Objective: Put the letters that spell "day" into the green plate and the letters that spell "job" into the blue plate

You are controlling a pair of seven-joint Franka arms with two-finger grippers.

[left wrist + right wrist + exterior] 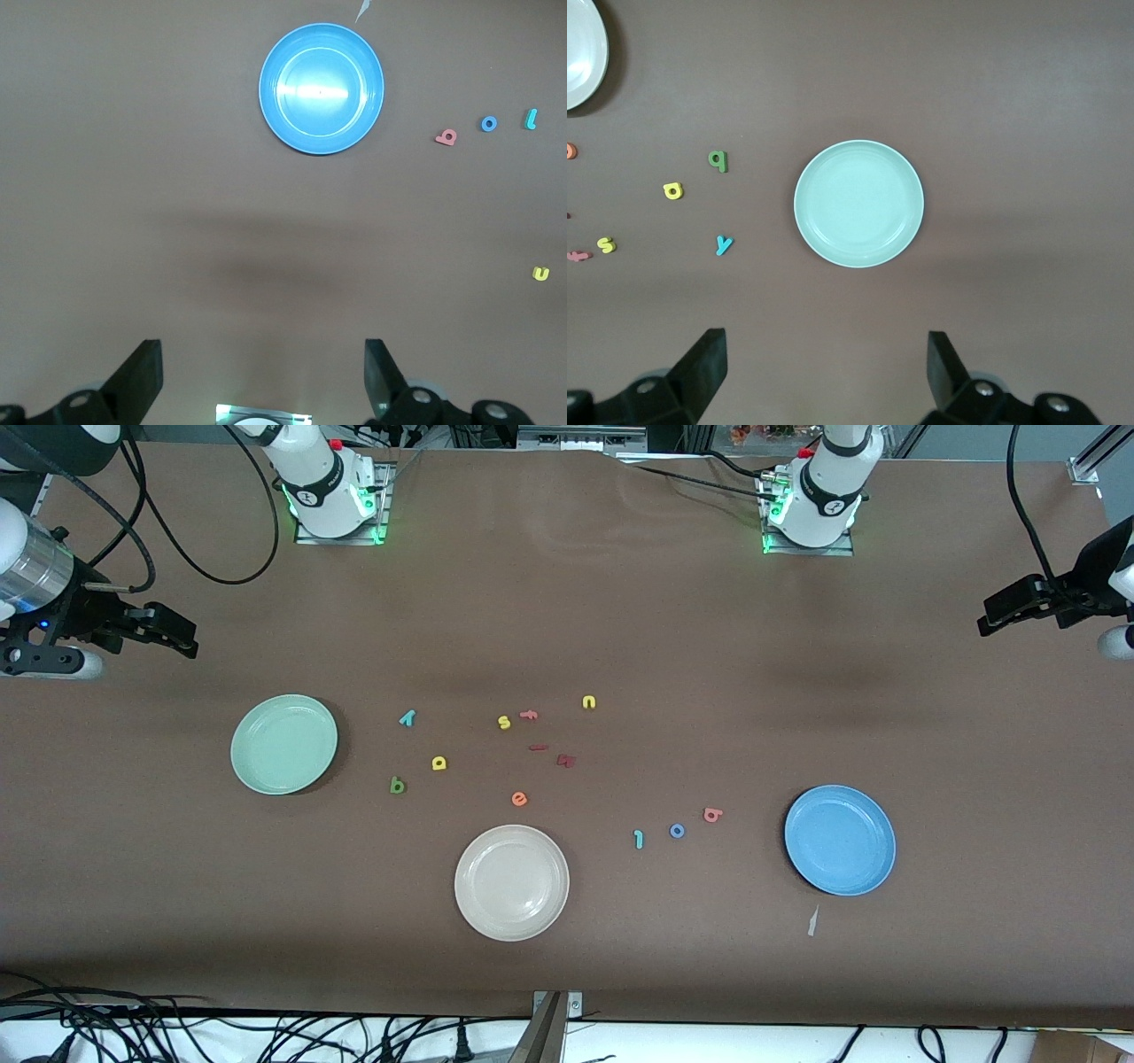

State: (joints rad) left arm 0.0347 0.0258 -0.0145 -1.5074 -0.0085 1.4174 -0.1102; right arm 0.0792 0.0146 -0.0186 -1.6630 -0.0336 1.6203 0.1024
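Observation:
The green plate (283, 744) (858, 203) lies empty toward the right arm's end. Beside it are the teal "y" (407, 718) (723, 244), yellow "a" (438, 763) (672, 190) and dark green "b" (397, 785) (718, 160). The blue plate (839, 839) (322, 88) lies empty toward the left arm's end, with the pink "b" (712, 814) (446, 137), blue "o" (677, 831) (489, 123) and teal "l" (638, 839) (531, 119) beside it. My right gripper (168, 633) (826, 367) and left gripper (997, 615) (263, 372) hover open and empty over bare table at their own ends.
A cream-white plate (511, 882) sits nearest the front camera. Mid-table lie a yellow "s" (503, 723), a yellow "n" (589, 702), an orange "e" (519, 799), a pink "f" (529, 714) and two dark red pieces (566, 760). A white scrap (812, 921) lies by the blue plate.

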